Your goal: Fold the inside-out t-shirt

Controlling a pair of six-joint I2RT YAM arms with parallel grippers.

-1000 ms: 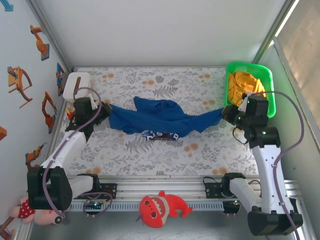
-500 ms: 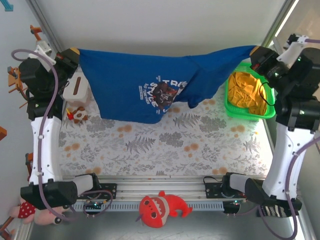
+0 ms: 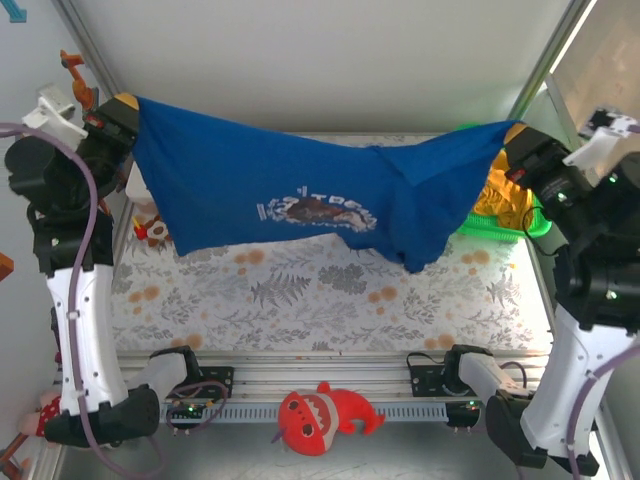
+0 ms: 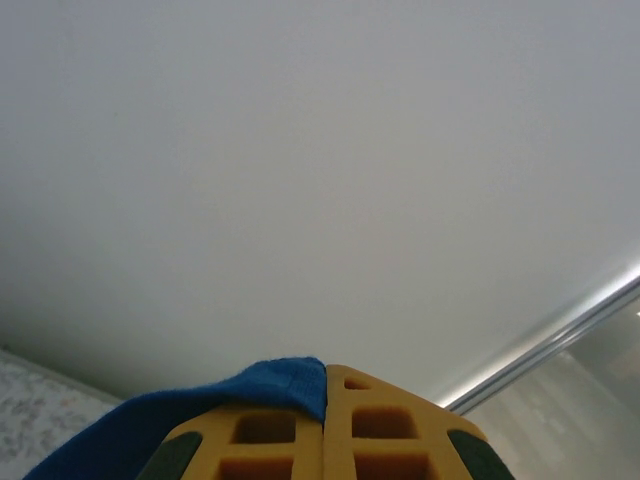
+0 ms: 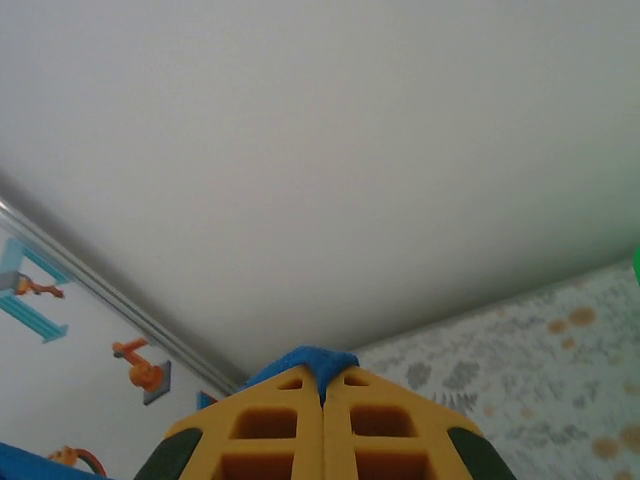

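The inside-out t-shirt (image 3: 290, 190) is royal blue with a printed chest motif and hangs stretched in the air between both arms, high over the table. My left gripper (image 3: 128, 108) is shut on its upper left corner; blue cloth (image 4: 270, 385) pokes out between the yellow fingers (image 4: 390, 430). My right gripper (image 3: 510, 135) is shut on the upper right corner, where blue cloth (image 5: 315, 360) shows at the fingertips (image 5: 270, 420). The shirt's lower edge droops towards the right of centre.
A green basket (image 3: 535, 225) with an orange-yellow garment (image 3: 505, 200) stands at the right, partly behind the shirt. A white tissue box (image 3: 133, 180) and a small toy (image 3: 152, 230) sit at the left. A red plush (image 3: 320, 410) lies by the front rail. The floral table cover (image 3: 330, 290) lies below.
Both arms have lifted the shirt off the table and spread it out in the air; over the last half second it has swung nearer the camera and sagged lower.
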